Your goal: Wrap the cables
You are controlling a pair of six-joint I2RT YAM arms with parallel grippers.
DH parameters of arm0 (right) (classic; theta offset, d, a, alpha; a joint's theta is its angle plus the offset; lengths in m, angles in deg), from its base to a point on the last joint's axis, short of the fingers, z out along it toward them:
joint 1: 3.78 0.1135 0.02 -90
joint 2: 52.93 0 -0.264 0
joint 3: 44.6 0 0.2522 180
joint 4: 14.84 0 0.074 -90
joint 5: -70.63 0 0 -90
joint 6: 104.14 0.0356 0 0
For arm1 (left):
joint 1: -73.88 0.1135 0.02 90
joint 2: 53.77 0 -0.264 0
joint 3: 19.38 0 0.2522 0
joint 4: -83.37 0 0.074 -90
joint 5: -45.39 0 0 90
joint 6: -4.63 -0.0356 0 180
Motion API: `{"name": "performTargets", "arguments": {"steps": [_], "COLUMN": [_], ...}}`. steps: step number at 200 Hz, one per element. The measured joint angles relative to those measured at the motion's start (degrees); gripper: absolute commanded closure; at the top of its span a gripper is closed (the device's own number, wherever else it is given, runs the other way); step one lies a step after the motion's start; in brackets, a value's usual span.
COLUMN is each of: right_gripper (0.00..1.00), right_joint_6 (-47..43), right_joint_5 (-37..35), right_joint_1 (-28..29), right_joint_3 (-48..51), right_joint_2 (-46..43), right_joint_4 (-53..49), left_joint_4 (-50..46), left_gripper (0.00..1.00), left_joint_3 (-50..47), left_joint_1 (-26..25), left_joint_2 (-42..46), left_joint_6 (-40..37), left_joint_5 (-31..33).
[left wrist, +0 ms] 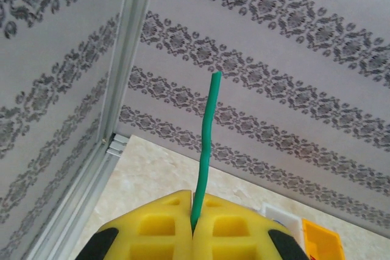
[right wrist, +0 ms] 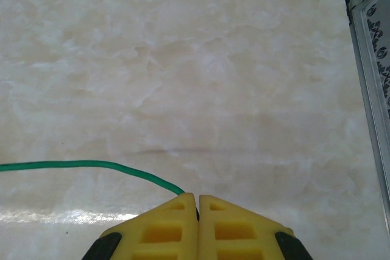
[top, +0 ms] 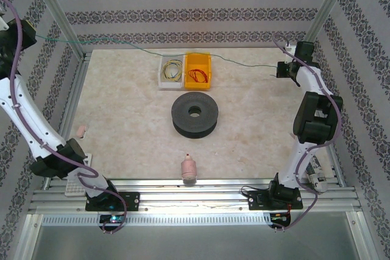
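Black spool (top: 194, 114) sat bare mid-table, 0 wraps done. White bin (top: 161, 81) held the yellow cable (top: 174, 70), orange bin (top: 198, 58) the red cable (top: 198, 76), both unwrapped. Green cable (right wrist: 79, 163) hung stretched over the far side; left gripper (left wrist: 194, 226) and right gripper (right wrist: 198, 208) each clamped 1 end.

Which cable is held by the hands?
The green cable: left hand and right hand grip it; yellow cable and red cable lie coiled, unheld.
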Motion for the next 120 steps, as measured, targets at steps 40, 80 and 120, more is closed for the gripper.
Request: {"name": "performTargets", "arguments": {"steps": [40, 80, 120], "right_gripper": [1.00, 1.00, 1.00], "right_joint_6": [-0.1, 0.2, 2.2], "right_joint_5": [0.9, 8.7, 16.0], "right_joint_1": [0.0, 0.7, 3.7], "right_joint_3": [-3.3, -2.3, -3.0], "right_joint_2": [2.3, 1.8, 1.9], "right_joint_4": [-2.3, -2.0, -2.9], "left_joint_4": [-3.1, -4.0, -1.7], "left_gripper": [1.00, 1.00, 1.00], "left_joint_3": [4.9, 4.1, -7.0], "left_joint_1": [-0.2, -12.3, -29.2], "left_joint_2": [-3.2, -3.6, -3.5], "left_joint_6": [-0.4, -4.3, -7.2], "left_joint_5": [2.2, 13.5, 20.7]}}
